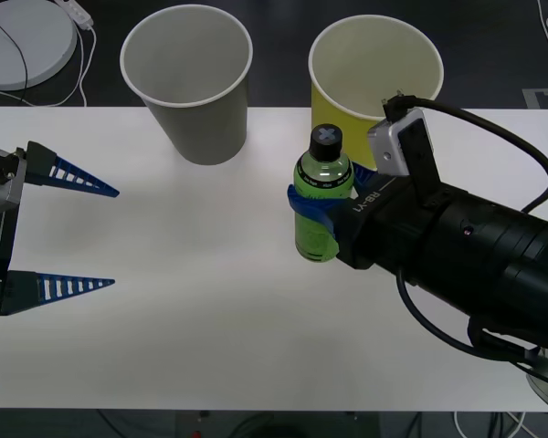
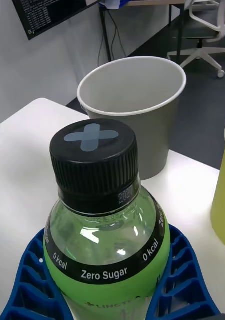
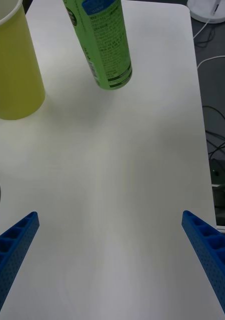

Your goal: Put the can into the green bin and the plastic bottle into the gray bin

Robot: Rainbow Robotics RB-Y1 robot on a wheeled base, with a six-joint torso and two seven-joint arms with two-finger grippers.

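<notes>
Holding the plastic bottle between its blue ribbed fingers, the right hand is over the middle of the white counter, just in front of the green bin. The fingers wrap around the bottle's body below the shoulder, and the black cap points upward, so the long axis is close to upright. In the left wrist view the lower end of the bottle seems lifted a little from the counter with a soft shadow under it — but this cannot be told for sure.

The relation that matters is this: the gray bin stands at the far edge of the counter, to the robot's left of the bottle and further back, and its open mouth is lower than the cap. In the right wrist view the gray bin lies right beyond the cap. So the coming move probably calls for raising the bottle above the white rim, then carrying it left and forward.

The left hand waits at the left side of the counter with its fingers wide apart and empty, well apart from both bins. The right arm already has the bottle, so it is the natural one to finish.

The counter is plain and smooth. Behind it is a dark floor with cables, a round white disc and — in the right wrist view — an office chair.
</notes>
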